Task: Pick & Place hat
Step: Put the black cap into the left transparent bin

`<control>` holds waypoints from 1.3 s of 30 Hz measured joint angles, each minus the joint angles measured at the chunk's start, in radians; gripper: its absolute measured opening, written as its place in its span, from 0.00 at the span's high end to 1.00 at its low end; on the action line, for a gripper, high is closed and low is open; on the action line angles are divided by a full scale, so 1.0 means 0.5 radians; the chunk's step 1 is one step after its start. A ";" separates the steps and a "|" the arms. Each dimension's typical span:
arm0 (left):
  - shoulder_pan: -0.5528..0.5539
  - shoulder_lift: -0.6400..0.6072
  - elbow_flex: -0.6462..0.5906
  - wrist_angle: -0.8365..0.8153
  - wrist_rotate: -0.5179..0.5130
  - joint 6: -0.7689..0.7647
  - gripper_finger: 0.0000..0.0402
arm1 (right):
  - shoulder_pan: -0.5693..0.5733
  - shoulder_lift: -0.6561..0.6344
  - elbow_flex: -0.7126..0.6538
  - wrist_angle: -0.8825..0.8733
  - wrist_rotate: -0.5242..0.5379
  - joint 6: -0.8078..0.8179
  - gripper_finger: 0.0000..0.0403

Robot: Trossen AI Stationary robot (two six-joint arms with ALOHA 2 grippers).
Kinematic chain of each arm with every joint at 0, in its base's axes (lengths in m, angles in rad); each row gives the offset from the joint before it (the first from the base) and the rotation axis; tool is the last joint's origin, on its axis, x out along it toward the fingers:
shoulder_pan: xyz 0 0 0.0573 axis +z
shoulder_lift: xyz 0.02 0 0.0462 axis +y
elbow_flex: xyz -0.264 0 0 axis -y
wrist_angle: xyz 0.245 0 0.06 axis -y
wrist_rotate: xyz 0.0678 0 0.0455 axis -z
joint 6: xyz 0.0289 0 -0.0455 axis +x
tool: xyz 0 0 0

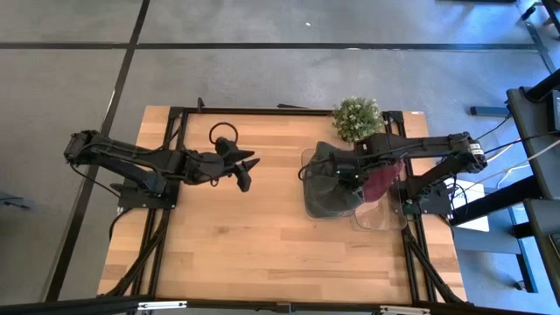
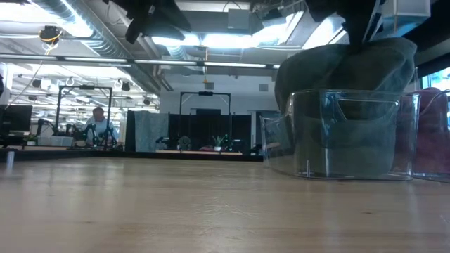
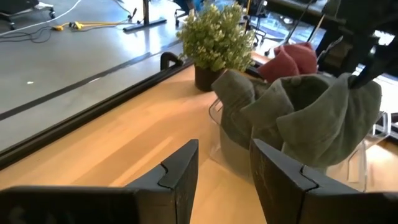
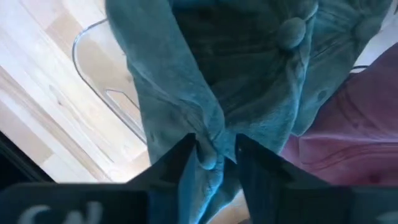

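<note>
The right gripper (image 4: 214, 155) is opening to let go of a fold of the grey-green hat (image 4: 236, 81), and the cloth is between its two dark fingers (image 4: 186, 165). In the high view this gripper (image 1: 348, 171) is over the right part of the table (image 1: 227, 236), and the hat (image 1: 328, 179) rests beneath it in a clear plastic container (image 1: 308, 188). In the low view the hat (image 2: 344, 70) fills the container (image 2: 344, 133) and rises above its rim, so a part of the hat is inside and a part is above. Just beside it, on the side of the right arm's base, there is a dark red hat (image 1: 381, 182) in a second clear container (image 1: 381, 219). A small potted plant (image 1: 357, 117) stands near the far edge of the table, close behind the two containers. The left gripper (image 1: 246, 168) is above the middle of the table, well apart from the containers. Its fingers (image 3: 180, 177) are apart and they hold nothing. In the low view a person (image 2: 98, 126) is seen far behind, in the room.
</note>
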 joint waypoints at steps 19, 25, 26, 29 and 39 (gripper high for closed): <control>-0.032 0.001 0.000 -0.289 -0.077 -0.201 0.65 | 0.042 0.039 0.402 0.930 0.421 -0.887 0.54; -0.032 0.001 0.000 -0.315 -0.076 -0.254 0.65 | 0.076 0.293 0.217 1.097 0.273 -1.132 0.54; -0.032 0.001 0.000 -0.319 -0.075 -0.263 0.65 | 0.075 0.348 0.200 1.054 0.263 -1.132 0.54; -0.032 0.001 0.000 -0.317 -0.048 -0.279 0.65 | 0.074 0.501 0.173 0.822 0.271 -1.115 0.54; -0.072 0.001 0.000 -0.311 -0.053 -0.320 0.65 | 0.068 0.670 0.174 0.319 0.590 -0.892 0.54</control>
